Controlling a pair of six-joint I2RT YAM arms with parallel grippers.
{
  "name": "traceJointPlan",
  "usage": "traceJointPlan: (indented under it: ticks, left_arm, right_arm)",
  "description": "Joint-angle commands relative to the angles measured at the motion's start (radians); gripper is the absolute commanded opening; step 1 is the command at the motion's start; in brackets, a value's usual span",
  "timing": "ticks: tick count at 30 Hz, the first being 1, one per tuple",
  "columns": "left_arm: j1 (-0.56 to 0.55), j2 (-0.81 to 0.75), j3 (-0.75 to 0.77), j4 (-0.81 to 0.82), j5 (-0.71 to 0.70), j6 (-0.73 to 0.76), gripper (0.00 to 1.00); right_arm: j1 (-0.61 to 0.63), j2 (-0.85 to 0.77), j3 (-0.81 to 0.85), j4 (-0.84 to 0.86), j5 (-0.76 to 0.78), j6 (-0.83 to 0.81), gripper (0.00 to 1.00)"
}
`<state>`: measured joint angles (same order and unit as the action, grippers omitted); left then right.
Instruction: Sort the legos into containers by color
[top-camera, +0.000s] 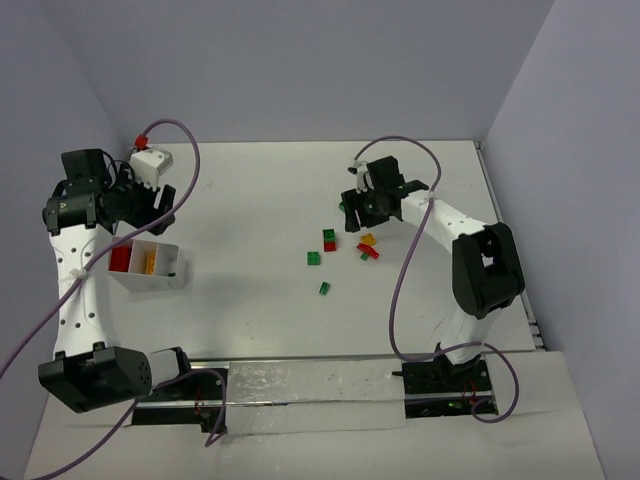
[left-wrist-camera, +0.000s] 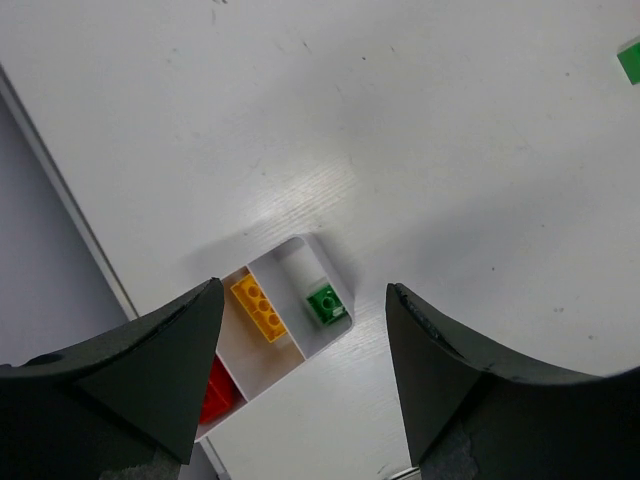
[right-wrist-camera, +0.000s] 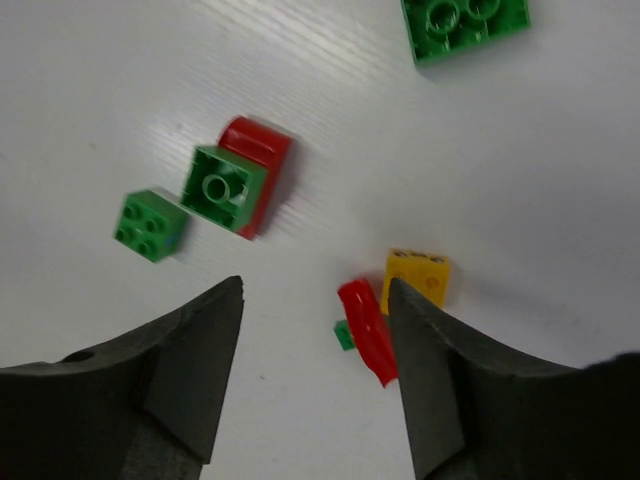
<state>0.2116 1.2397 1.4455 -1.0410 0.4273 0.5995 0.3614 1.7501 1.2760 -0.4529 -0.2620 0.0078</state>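
My left gripper (top-camera: 150, 205) (left-wrist-camera: 303, 290) hangs open and empty above the white three-part container (top-camera: 172, 280) (left-wrist-camera: 300, 248). The container holds a red lego (left-wrist-camera: 215, 392), an orange lego (left-wrist-camera: 258, 307) and a green lego (left-wrist-camera: 326, 303), one per compartment. My right gripper (top-camera: 363, 210) (right-wrist-camera: 315, 285) is low over the loose legos with its jaws apart. A red lego (right-wrist-camera: 367, 330) lies on the table just inside its right finger, on a small green piece (right-wrist-camera: 345, 336). Beside them sits a yellow lego (right-wrist-camera: 417, 280). A green-on-red pair (right-wrist-camera: 235, 185) and a small green lego (right-wrist-camera: 150, 225) lie farther off.
Another green lego (right-wrist-camera: 465, 25) lies beyond the right gripper. In the top view, two small green legos (top-camera: 314, 258) (top-camera: 324, 288) sit left of the cluster. The left wall runs close behind the container, and the table's right edge (top-camera: 500, 230) is near the right arm.
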Motion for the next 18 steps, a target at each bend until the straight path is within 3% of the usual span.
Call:
traceJointPlan:
  ticks: [1, 7, 18]
  left_arm:
    - [-0.029, -0.013, -0.044, 0.07, 0.025, -0.042, 0.75]
    - [-0.063, -0.026, -0.076, 0.093, 0.039, -0.072, 0.75]
    - [-0.078, -0.055, -0.138, 0.117, 0.032, -0.091, 0.75]
  right_arm:
    - [-0.006, -0.037, -0.039, -0.077, 0.096, -0.147, 0.63]
    - [-0.006, 0.023, -0.013, -0.076, 0.194, -0.119, 0.57]
    - [-0.006, 0.142, 0.053, -0.076, 0.229, -0.041, 0.57]
